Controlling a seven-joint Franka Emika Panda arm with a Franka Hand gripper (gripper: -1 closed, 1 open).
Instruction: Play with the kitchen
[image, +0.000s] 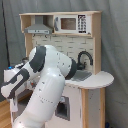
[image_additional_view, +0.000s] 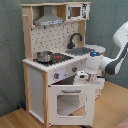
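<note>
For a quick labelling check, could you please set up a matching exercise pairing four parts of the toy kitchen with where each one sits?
Things:
1. pot
2. faucet
3. microwave
4. oven door

Places:
A. top shelf, beside the hood
B. front of the kitchen, below the knobs
C. on the stovetop
D. behind the sink

Pairs: 1-C, 2-D, 3-A, 4-B
</note>
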